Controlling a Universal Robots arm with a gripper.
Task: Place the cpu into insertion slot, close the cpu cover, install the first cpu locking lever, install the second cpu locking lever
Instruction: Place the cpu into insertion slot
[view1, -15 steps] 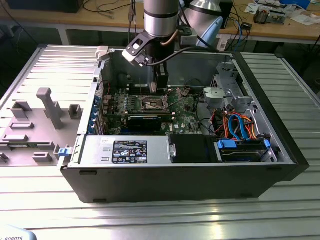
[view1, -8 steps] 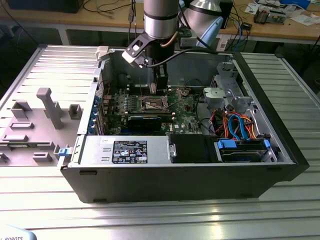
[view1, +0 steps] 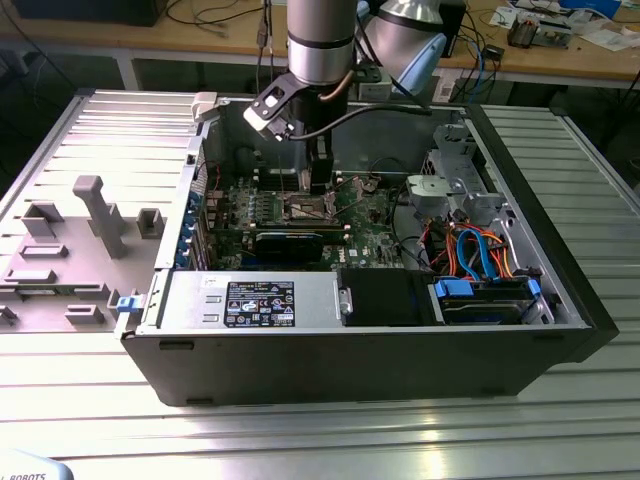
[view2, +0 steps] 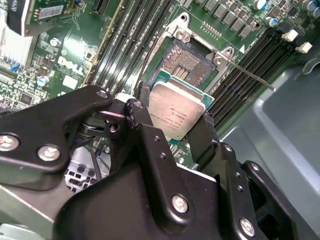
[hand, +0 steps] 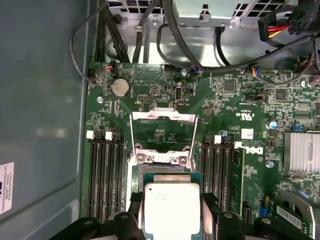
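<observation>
My gripper (view2: 175, 111) is shut on the cpu (view2: 177, 106), a square chip with a silver-grey top clamped between two black fingers (view2: 206, 134). The cpu (hand: 171, 207) hangs just above the insertion slot (view2: 186, 61), whose dark pin field shows past the chip's far edge. The cpu cover (hand: 162, 116) stands swung open beyond the slot, with green board visible through its opening. A thin locking lever (view2: 252, 76) sticks out beside the slot. In the exterior view the gripper (view1: 319, 186) reaches down into the open computer case over the slot (view1: 303, 208).
Long black memory slots (hand: 106, 175) flank the socket on both sides. A finned heatsink (hand: 301, 150) and cable bundles (hand: 200, 65) lie nearby. The case wall (view1: 350, 360), power supply (view1: 255, 302) and drive bay (view1: 485, 300) box in the board. A grey fixture tray (view1: 70, 250) sits on the exterior view's left.
</observation>
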